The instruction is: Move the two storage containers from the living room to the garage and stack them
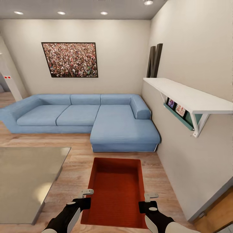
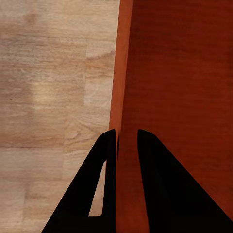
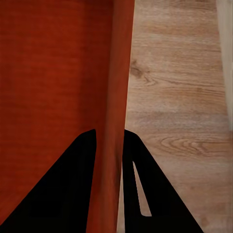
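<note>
The orange-red storage container [image 1: 117,191] sits squarely in front of the robot, low over the wood-plank floor [image 1: 76,171]; whether it rests on the planks or is already lifted a little I cannot tell. Its long axis runs straight away from the robot toward the blue sectional sofa [image 1: 84,116]. That puts its two long walls out to either side, and each arm has one. The left gripper [image 2: 127,145] straddles the left wall, one dark finger outside over the planks and one inside the bin, closed down onto the rim with the wall pinched between them. The right gripper [image 3: 109,145] mirrors it on the opposite wall, likewise clamped, at about the same place along the bin's length, about midway. Neither arm is nearer; the hold looks even, so I would judge the bin ready to be carried level, with about half of its length reaching forward past the grip. Outward from there, the glass coffee table [image 1: 27,181] lies just beside the bin on the robot's left, and a cream wall with a white shelf [image 1: 191,97] runs close along the right.
</note>
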